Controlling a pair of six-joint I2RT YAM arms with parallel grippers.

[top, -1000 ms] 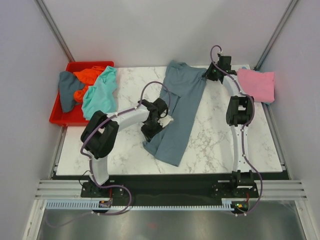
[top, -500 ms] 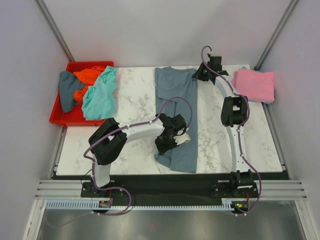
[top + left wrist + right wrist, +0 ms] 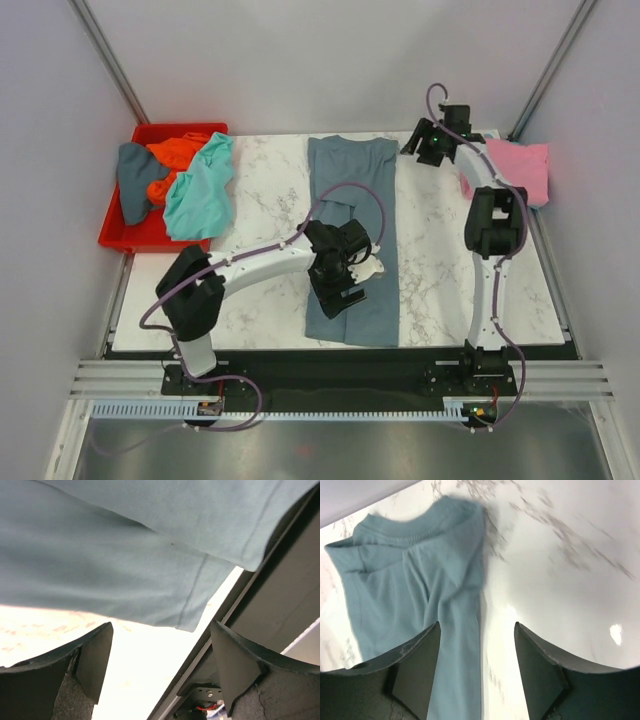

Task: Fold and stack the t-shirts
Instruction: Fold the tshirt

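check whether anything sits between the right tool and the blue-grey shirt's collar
Nothing visible does. The right tool hangs open beside the collar end of the blue-grey shirt, with only bare marble table next to it.

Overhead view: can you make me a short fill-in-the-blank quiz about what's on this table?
The bin at the table's left edge is ____.
The folded shirt in the far right corner is ____.
The left arm's fingers and right arm's fingers both stand ____, holding nothing.
Missing words: red; pink; open.
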